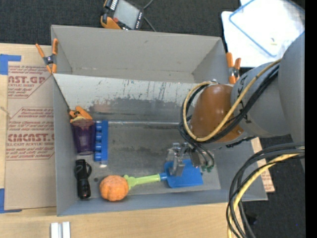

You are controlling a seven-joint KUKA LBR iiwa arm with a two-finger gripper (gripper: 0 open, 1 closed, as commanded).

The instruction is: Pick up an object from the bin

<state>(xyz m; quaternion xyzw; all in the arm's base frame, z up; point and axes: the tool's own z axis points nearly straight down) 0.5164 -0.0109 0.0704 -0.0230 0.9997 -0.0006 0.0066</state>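
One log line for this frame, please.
gripper: over flat blue plastic piece, lower right of grey metal bin | grasp: unconfirmed | nearest: light green plastic stick, round orange ball at its left end

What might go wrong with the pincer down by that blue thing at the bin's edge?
1. The blue piece lies flat on the floor beside the near wall. The pincer might slip off it or knock the wall.
2. A green stick runs from it towards the orange ball. If the stick is joined to the blue piece, a lift may swing it, nudge the ball or tip the load loose.
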